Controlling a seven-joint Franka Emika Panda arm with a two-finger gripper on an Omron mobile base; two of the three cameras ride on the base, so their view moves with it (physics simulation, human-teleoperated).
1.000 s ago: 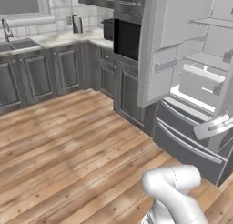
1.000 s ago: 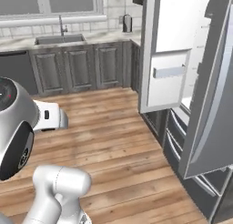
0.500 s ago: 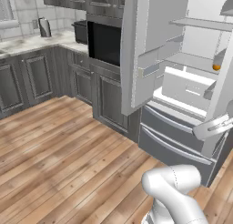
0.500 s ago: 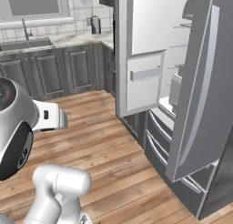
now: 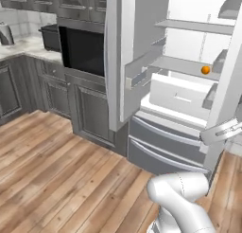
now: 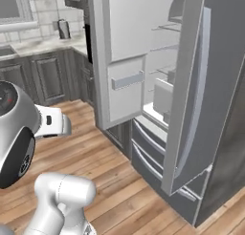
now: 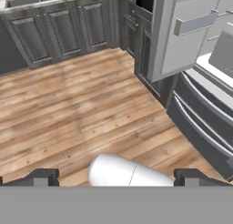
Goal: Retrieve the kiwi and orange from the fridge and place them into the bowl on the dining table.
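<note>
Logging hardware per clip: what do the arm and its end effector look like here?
The arm is glossy white with rounded, tube-like links; a dark round joint cap shows in the right base view. The end effector has two small dark, blocky fingertips. No cables visible.

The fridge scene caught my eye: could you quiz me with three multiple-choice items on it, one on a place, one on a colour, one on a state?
1. Where does the orange sit?
A. on a fridge shelf
B. on the floor
C. in a lower drawer

2. What colour is the floor?
A. white tile
B. brown wood planks
C. black stone

3. How do the fridge doors stand?
A. both shut
B. swung open
C. taken off

Answers:
1 A, the small orange ball rests at the right end of a grey shelf in the left base view.
2 B, plank boards show in every view.
3 B, the white interior and shelves are exposed between the doors.
</note>
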